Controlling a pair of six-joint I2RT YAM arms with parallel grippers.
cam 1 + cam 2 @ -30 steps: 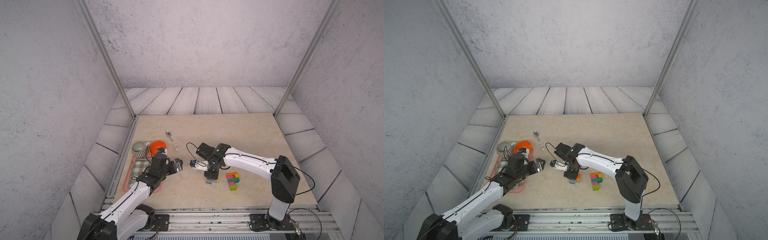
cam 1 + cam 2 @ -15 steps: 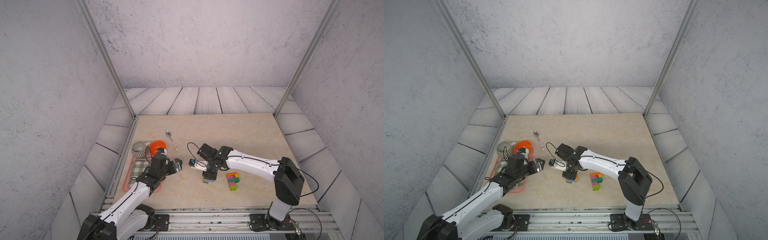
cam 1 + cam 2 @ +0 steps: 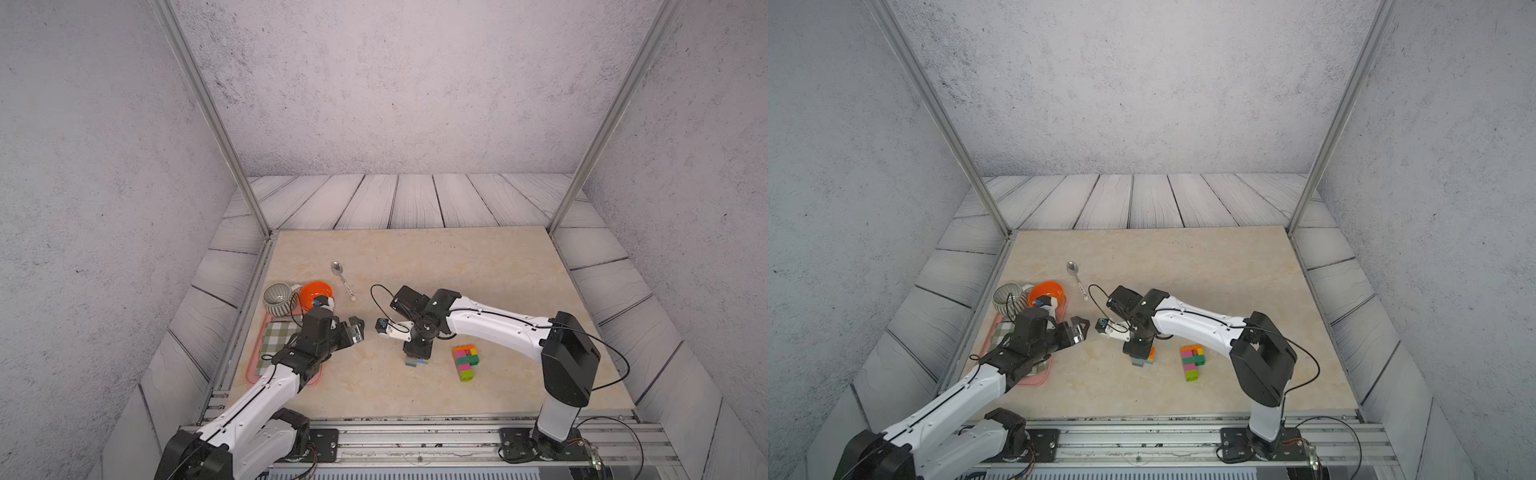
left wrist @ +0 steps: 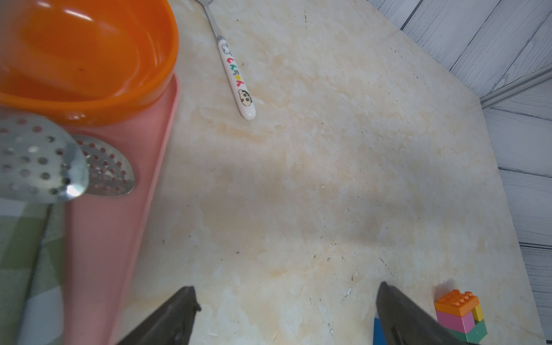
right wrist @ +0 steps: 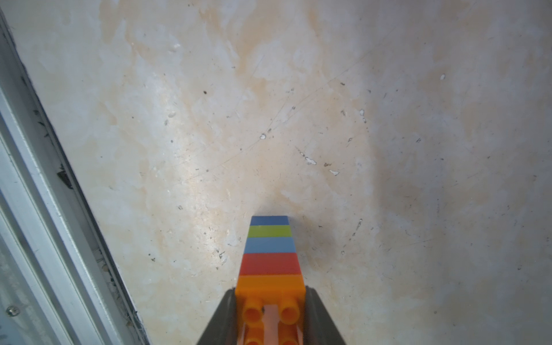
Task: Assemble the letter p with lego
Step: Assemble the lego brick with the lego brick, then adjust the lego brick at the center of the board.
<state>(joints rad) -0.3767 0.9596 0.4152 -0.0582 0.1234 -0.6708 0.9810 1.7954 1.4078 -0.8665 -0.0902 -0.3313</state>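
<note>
Right gripper (image 5: 269, 292): jaws pinched on the orange top brick of a brick stack (image 5: 270, 248), orange, red, blue, lime, blue downward, standing upright on the table (image 3: 374, 390) near its middle front. Second brick cluster (image 3: 465, 362), orange, pink, green, yellow, lime, lies just beside the stack, apart from both grippers. Left gripper (image 4: 286, 294): fingers spread wide, nothing between them, hovering beside the pink tray (image 4: 113, 239) and orange bowl (image 4: 89, 59)

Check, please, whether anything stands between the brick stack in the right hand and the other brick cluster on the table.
Nothing visible does: only bare table separates the stack, gripped by the right hand, from the cluster.
</note>
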